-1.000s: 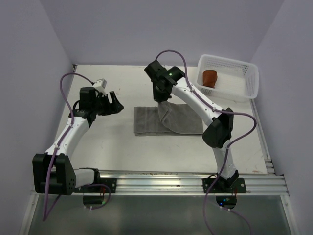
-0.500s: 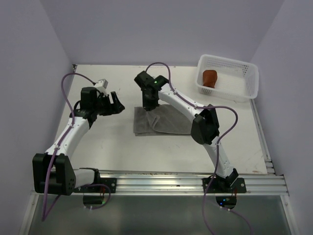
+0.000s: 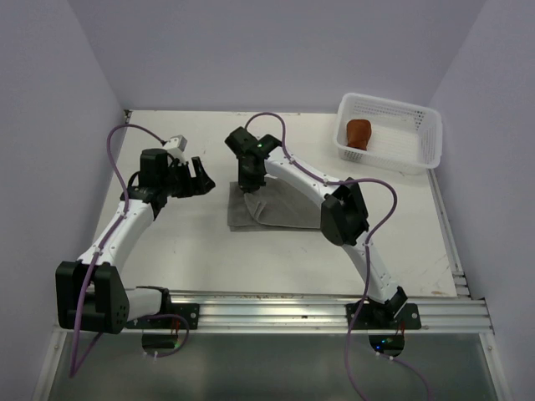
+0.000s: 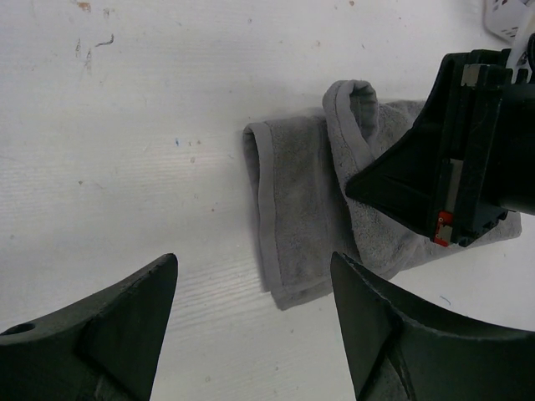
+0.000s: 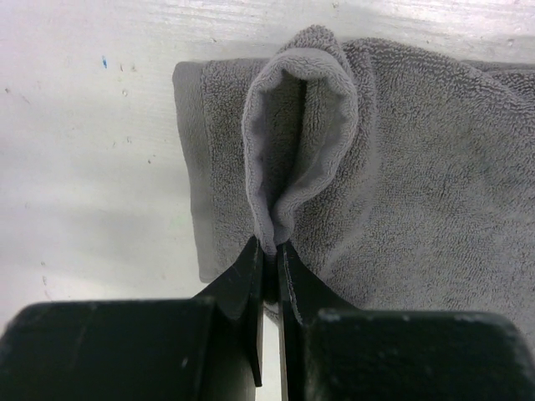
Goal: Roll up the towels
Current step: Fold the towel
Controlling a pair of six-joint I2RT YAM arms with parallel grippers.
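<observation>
The right gripper (image 5: pixel 269 251) is clamped tight on the grey towel (image 3: pixel 288 215), its jaws pressed together on a doubled hem. From the right wrist view, the pinched cloth stands up as a soft open loop above the towel's left end. The rest of the towel lies flat on the table (image 3: pixel 184 242), around the middle, with a strip of the bottom layer showing to the left of the loop.

The left gripper (image 3: pixel 201 178) hangs just to the left of the towel with its jaws wide apart, holding nothing and touching nothing. Over in the far right corner, the rust-brown towel (image 3: pixel 359 131) sits as a stubby roll inside the white basket (image 3: pixel 393 159), so that one looks done.

The step in hand looks like a fold of the grey towel, with the top layer being drawn left over the bottom one. The next move calls for the pinched hem to be laid down flat at the towel's left end and let go without the loop springing open. The roll must then be carried evenly along the cloth. The bottom layer is loose on a smooth table and could slide, so the waiting left gripper may need to pin it.
</observation>
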